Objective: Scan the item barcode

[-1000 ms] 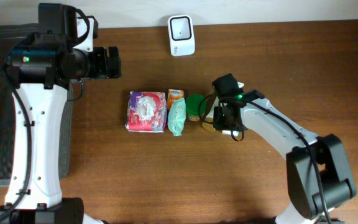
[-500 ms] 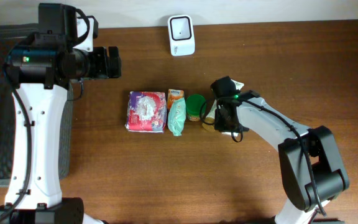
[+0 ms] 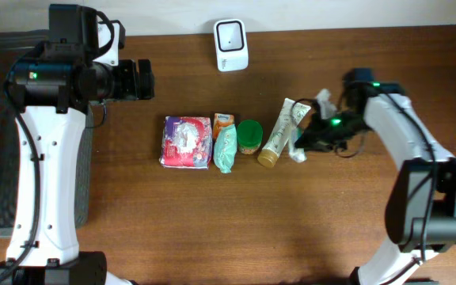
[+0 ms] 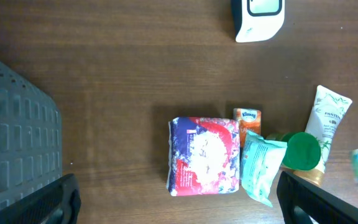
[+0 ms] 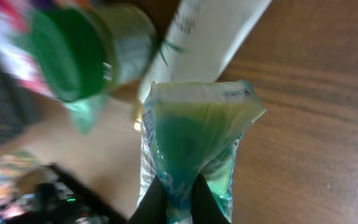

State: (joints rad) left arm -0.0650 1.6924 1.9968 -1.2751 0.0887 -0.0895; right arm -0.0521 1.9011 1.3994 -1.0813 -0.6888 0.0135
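**Item 1, right pincer (image 5: 179, 198).** I read it as clamped tight on one end of a green sachet (image 5: 197, 124), translucent film with teal contents. From overhead, the sachet sits just beside the gold-capped end of a cream tube (image 3: 278, 131). It is well apart from the white barcode scanner (image 3: 232, 45) at the far edge of the table (image 3: 212, 229). I cannot tell whether the sachet touches the table.

**Item 2, left pincer (image 3: 137, 79).** Jaws spread fully, holding nothing, raised over the left side of the table.

**Item 3, row on the table, left to right.** Red-and-purple packet (image 3: 186, 141), orange tissue pack (image 3: 223, 119), teal wipes pack (image 3: 225, 150), green-lidded jar (image 3: 249, 136), then the tube.

**Item 4, grey mesh basket (image 4: 11, 124).** At the left edge.
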